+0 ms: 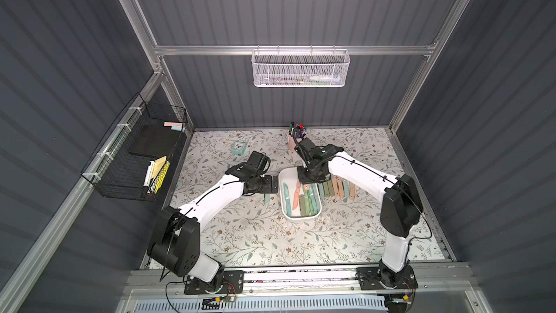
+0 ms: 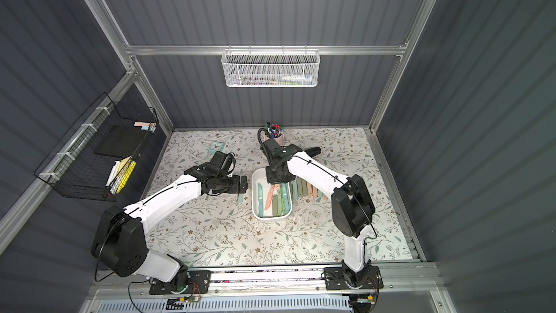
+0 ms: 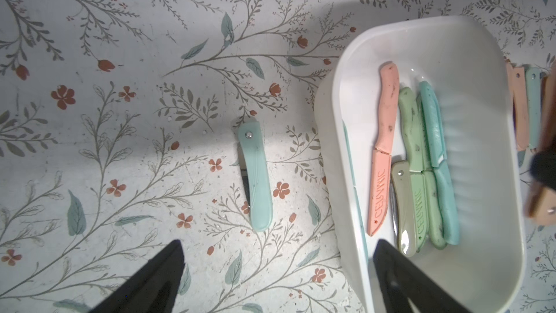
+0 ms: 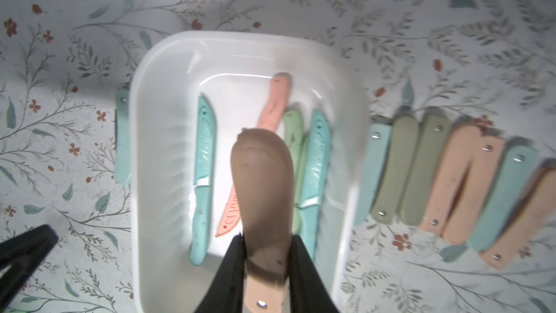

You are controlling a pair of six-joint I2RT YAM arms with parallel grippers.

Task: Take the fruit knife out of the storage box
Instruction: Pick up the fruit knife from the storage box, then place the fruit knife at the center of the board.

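- Right gripper [image 4: 267, 246] is closed narrow on the fruit knife [image 4: 261, 182], a peach folding one. It grips the rivet end, and the rest of the handle reaches out past the fingers over the storage box [image 4: 210, 40].
- Left gripper [image 3: 278, 242] is spread wide with nothing in it, just beside the box's left wall. It hangs above a teal folded knife [image 3: 255, 176] that lies on the tabletop [image 3: 90, 146] near that wall without touching it.
- Around the middle of the tabletop sits the storage box, its long sides running from the front edge toward the back edge.
- Sheathed knives lie lengthwise inside: a teal sheathed knife [image 4: 204, 161] alone by the left wall, a peach sheathed knife [image 3: 383, 152] in the middle, and green and teal ones packed toward the right wall with an olive folding knife [image 3: 403, 206].
- Just past the right wall, a row of folded knives [image 4: 451, 176] in teal, olive and peach lies side by side on the tabletop, touching.
- Toward the back edge stand a teal clock [image 1: 239, 147] and a pink pen cup [image 2: 278, 138], the cup partly behind the right arm.
- On the left wall hangs a black wire basket [image 1: 135, 158].
- Farthest off, a white mesh basket [image 1: 301, 69] hangs on the back wall's rail.
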